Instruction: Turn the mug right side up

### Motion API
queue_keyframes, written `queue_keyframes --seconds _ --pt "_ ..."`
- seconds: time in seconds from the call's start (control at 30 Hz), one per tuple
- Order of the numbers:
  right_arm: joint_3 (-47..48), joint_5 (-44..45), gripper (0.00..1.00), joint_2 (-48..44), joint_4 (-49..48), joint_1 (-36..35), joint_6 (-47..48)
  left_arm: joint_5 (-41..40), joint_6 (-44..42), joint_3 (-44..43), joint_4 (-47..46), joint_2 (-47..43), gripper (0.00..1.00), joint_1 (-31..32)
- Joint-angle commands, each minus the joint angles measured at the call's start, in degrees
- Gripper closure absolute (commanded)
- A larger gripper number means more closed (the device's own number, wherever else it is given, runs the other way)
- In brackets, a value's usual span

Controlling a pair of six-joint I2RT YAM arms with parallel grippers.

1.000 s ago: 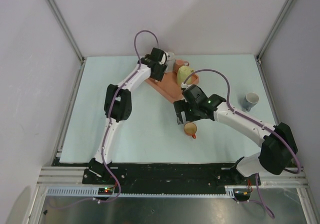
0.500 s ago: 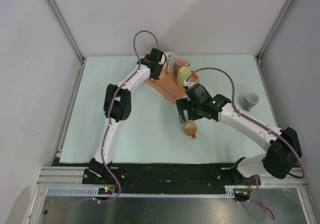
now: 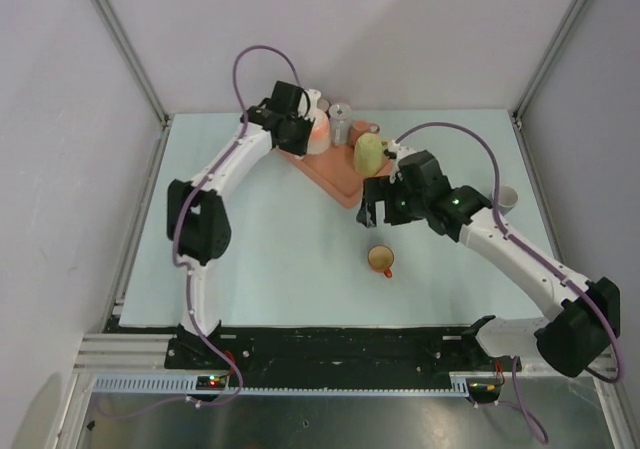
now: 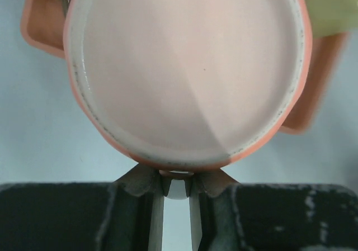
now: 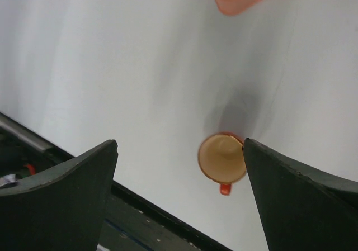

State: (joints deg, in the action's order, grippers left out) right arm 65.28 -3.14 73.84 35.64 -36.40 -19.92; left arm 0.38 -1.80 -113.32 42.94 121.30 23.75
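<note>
A salmon-pink mug (image 4: 184,66) fills the left wrist view, showing a round pale face ringed by a speckled rim. My left gripper (image 4: 178,178) is shut on the mug's handle. From above, the mug (image 3: 316,131) hangs at the far left end of the orange tray (image 3: 335,177) with the left gripper (image 3: 303,134) beside it. My right gripper (image 3: 378,211) is open over the table, nothing between its fingers (image 5: 84,178). A small orange mug (image 5: 222,157) stands mouth up on the table below it.
A yellow-green mug (image 3: 370,152) lies on the tray and a grey cup (image 3: 341,117) stands behind it. The orange mug (image 3: 381,259) sits mid-table. A blue-grey cup (image 3: 508,195) at the right is partly hidden by the right arm.
The left gripper closed on the pink mug's handle and lifted it at the tray's left end. The right arm rose and drew back from the orange mug.
</note>
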Motion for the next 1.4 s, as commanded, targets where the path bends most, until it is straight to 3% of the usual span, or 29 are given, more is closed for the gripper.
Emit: queue_keyframes --seconds 0.0,0.17,0.43,0.57,0.8,0.93,1.07,1.2,1.37 --pt "1.7 -13.6 0.01 -4.4 -13.5 4.6 -4.0 14.9 1.3 1.2 -4.2 -14.5 1.00 0.0" --pt "1.4 -23.0 0.01 -5.3 -29.4 10.0 -14.5 27.5 4.5 0.4 -2.5 -19.9 1.00 0.3" --pt "0.4 -25.7 0.01 -0.1 -58.8 13.8 -32.4 40.0 12.1 -3.1 -0.4 -21.7 1.00 1.1" --pt "0.4 -25.8 0.01 2.9 -67.0 14.2 -40.6 43.8 14.2 -3.4 -0.5 -22.0 1.00 1.8" --pt "0.3 -26.3 0.01 4.4 -68.0 14.0 -43.9 44.3 14.6 -5.9 -0.4 -22.2 1.00 1.7" --pt "0.3 -22.6 0.01 -0.2 -56.8 14.2 -38.1 38.9 13.1 -6.7 -0.5 -21.9 1.00 1.2" --pt "-2.2 -18.7 0.01 -4.6 -48.7 15.9 -35.8 39.6 13.8 -8.1 -0.4 -21.1 1.00 1.0" --pt "-8.6 -17.9 0.01 -6.2 -57.3 17.4 -42.0 39.8 15.1 -8.6 -0.4 -21.0 1.00 1.4" --pt "-7.8 -18.7 0.01 -3.5 -63.7 17.1 -45.3 42.0 16.8 -6.9 -0.4 -21.1 1.00 2.1"
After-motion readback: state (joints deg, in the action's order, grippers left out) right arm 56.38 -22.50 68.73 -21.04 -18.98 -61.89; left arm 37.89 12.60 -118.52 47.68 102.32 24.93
